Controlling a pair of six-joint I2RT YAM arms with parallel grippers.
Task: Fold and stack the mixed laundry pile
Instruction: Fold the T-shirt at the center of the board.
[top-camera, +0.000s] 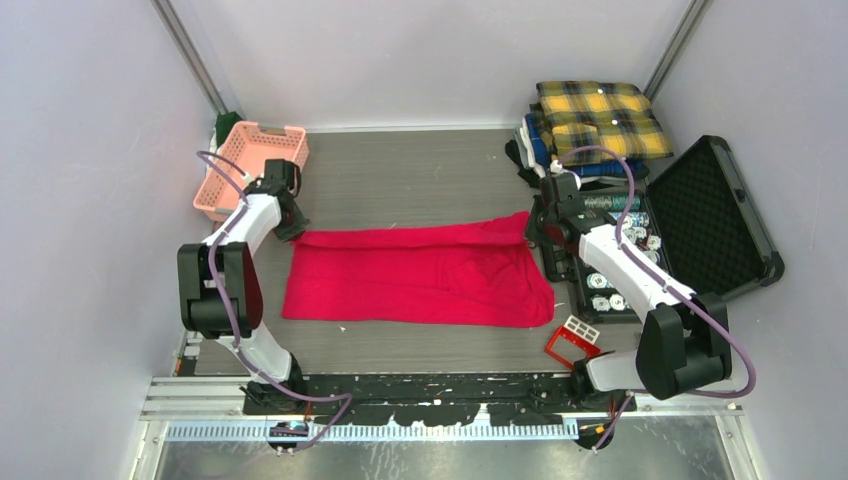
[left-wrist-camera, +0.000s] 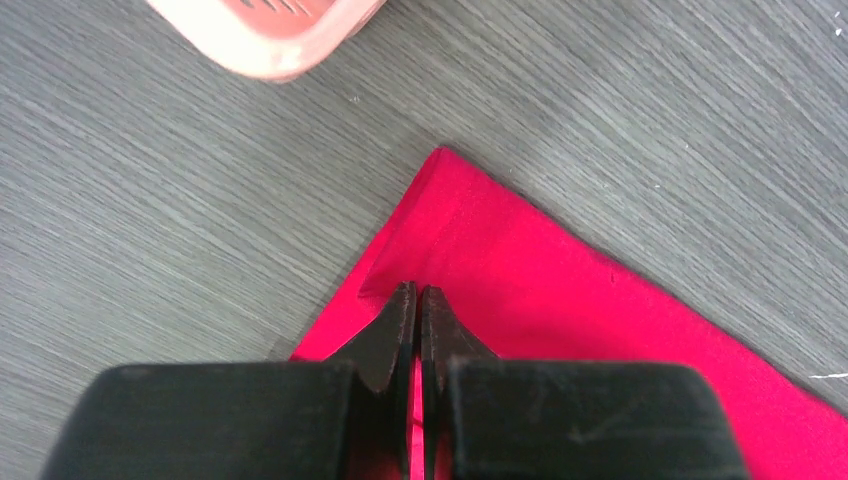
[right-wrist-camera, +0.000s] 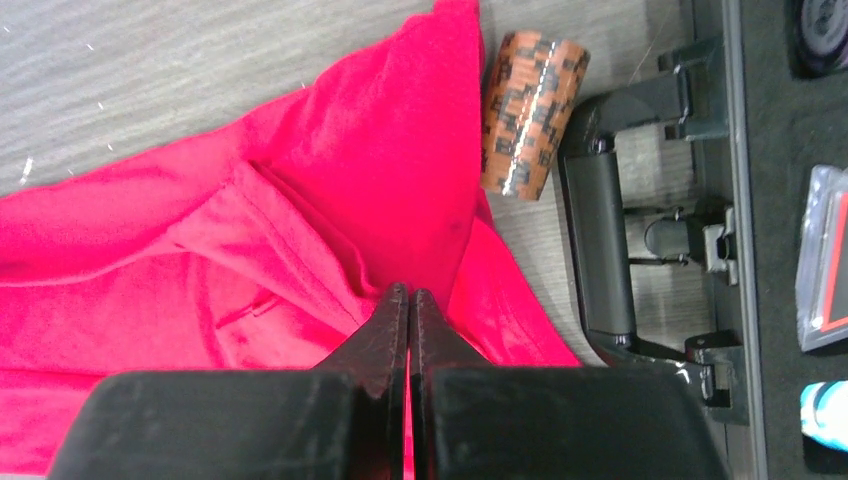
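Observation:
The red T-shirt (top-camera: 420, 272) lies spread flat across the middle of the table, folded into a long band. My left gripper (top-camera: 293, 228) is at its far left corner, and in the left wrist view the gripper (left-wrist-camera: 417, 290) is shut on the red cloth (left-wrist-camera: 560, 290) near that corner. My right gripper (top-camera: 535, 232) is at the far right corner, and in the right wrist view the gripper (right-wrist-camera: 409, 292) is shut on the bunched red cloth (right-wrist-camera: 380, 180). The yellow-and-black plaid shirt (top-camera: 600, 118) lies folded on a stack at the back right.
A pink lattice basket (top-camera: 250, 165) stands at the back left, just beyond my left gripper. An open black case (top-camera: 715, 215) of small items lies right of the T-shirt, its handle (right-wrist-camera: 600, 240) near my right gripper. An orange patterned roll (right-wrist-camera: 530, 112) sits beside the cloth. A blue plaid shirt (top-camera: 545, 155) lies under the yellow one.

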